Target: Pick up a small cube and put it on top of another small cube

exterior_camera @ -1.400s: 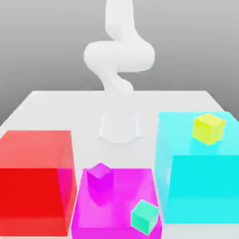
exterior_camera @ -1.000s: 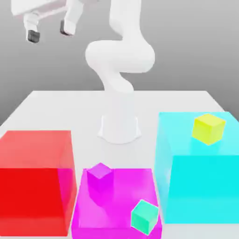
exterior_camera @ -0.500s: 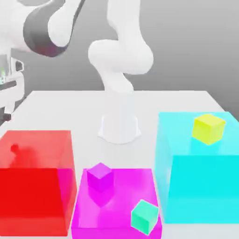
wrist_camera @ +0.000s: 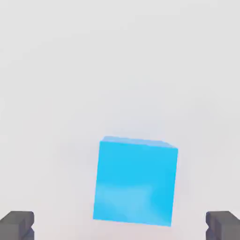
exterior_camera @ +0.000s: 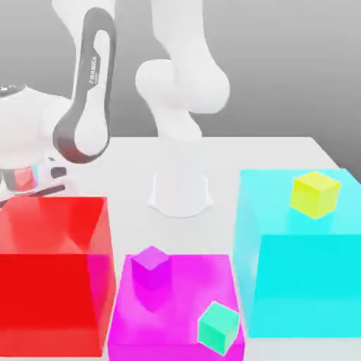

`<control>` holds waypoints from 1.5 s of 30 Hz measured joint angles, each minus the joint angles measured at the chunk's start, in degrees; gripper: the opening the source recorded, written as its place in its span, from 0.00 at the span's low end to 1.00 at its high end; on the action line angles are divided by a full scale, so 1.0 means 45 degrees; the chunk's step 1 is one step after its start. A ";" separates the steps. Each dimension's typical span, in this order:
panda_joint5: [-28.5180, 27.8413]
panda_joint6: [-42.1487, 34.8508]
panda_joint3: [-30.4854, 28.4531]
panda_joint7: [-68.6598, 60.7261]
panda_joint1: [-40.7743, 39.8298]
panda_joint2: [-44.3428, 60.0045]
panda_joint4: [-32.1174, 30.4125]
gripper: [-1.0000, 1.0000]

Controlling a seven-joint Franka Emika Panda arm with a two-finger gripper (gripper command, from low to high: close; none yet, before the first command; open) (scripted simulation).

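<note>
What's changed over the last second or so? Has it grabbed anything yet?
The arm swung down from high up to behind the red block, at the exterior view's left. The gripper stays open, astride the small blue cube, nothing held. Purple, teal-green and yellow cubes stayed put.

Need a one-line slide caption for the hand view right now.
Open gripper poised over the small blue cube on the white table.
</note>
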 joint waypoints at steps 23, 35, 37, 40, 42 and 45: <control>-0.0398 -0.0183 0.0067 -0.1292 -0.0822 -0.0928 -0.0112 0.00; 0.0920 0.0367 -0.0006 -0.7243 -0.1500 -0.1938 0.0226 0.00; 0.1239 0.0269 0.0098 -0.8348 -0.0964 -0.2090 0.0437 0.00; 0.1731 0.0107 0.0117 -1.0013 -0.0419 -0.2315 0.0765 0.00; 0.2079 -0.0005 0.0131 -1.1138 -0.0042 -0.2464 0.0986 0.00; 0.2618 -0.0176 0.0103 -1.2838 0.0562 -0.2685 0.1319 0.00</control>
